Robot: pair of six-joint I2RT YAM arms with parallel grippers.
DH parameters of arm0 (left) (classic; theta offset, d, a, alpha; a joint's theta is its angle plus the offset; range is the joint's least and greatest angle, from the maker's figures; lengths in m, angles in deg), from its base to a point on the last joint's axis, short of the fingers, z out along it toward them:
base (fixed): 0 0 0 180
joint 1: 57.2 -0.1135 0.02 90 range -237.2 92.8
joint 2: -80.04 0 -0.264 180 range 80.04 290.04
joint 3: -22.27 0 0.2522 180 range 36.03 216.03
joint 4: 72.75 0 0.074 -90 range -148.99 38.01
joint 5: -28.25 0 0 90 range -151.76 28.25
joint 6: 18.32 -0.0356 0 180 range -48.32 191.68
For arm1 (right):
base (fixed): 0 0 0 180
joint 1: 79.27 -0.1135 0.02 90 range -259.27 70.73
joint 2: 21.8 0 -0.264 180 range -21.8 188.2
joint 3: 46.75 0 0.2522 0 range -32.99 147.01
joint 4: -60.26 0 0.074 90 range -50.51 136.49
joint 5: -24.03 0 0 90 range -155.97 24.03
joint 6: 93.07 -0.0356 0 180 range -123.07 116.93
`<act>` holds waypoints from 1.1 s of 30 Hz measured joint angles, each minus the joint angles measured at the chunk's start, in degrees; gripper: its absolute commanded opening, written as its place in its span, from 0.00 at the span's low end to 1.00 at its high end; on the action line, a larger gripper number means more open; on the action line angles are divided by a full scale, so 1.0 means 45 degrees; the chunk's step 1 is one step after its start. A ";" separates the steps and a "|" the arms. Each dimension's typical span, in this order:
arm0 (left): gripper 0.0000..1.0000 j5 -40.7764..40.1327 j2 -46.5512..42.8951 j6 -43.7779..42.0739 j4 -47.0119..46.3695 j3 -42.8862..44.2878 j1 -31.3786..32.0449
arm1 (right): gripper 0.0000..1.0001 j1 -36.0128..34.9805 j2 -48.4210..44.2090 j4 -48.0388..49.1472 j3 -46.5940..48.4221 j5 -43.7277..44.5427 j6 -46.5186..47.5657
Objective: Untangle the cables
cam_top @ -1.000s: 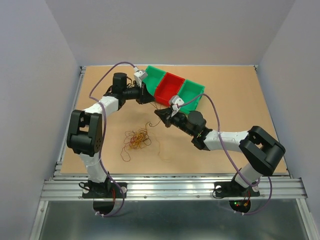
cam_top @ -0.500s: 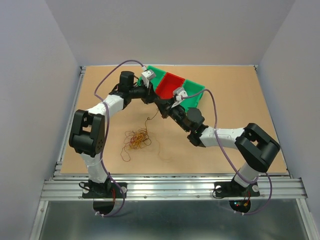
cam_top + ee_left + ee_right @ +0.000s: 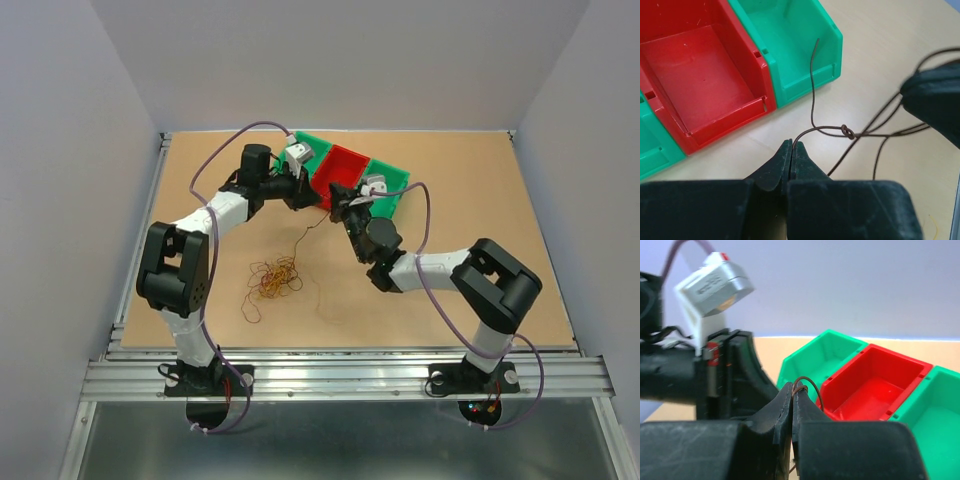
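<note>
Near the left side of the wooden table (image 3: 480,290), closer to the near edge, lies a curly clump of thin orange-yellow, red and dark wires (image 3: 276,279). It rests flat, well apart from the bins. One thin line goes up from it toward the two grippers.

The left gripper (image 3: 791,149), black with two fingers, is pinched tight on a thin dark brown wire strand (image 3: 812,85). From its tips the strand goes off to the right and reaches a small tight knot (image 3: 847,131). More thin lines go on from the knot to the right gripper (image 3: 792,392), black too. It is also squeezed closed, on a little loop of the same brown strand.

So the strand's long way runs left to right between the two grippers, and the knot sits in the gap. The knot looks a bit nearer the left gripper. I think a pull straight apart could make it tighter.

Just past the grippers, by the far edge, stand a red plastic bin (image 3: 700,75) and two green plastic bins (image 3: 795,45).
</note>
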 measured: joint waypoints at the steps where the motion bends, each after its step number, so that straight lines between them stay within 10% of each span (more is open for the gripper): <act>1: 0.04 -0.0034 -0.0053 -0.0029 -0.0005 -0.0034 0.0000 | 0.01 0.0015 0.0102 -0.0005 0.0121 0.0379 0.0126; 10: 0.16 -0.0325 -0.1112 -0.0418 -0.0330 -0.0204 0.0413 | 0.01 0.0622 0.0447 -0.2356 0.2390 0.1462 -0.0306; 24: 0.74 -0.0928 -0.1525 -0.1171 -0.0311 -0.1447 0.0408 | 0.01 0.2487 -0.0350 -0.5591 0.2958 -0.0505 -0.1477; 33: 0.70 -0.1093 -0.1627 -0.2050 -0.0646 -0.1617 0.0452 | 0.01 0.2409 -0.1321 -0.5765 0.2958 -0.1841 -0.1423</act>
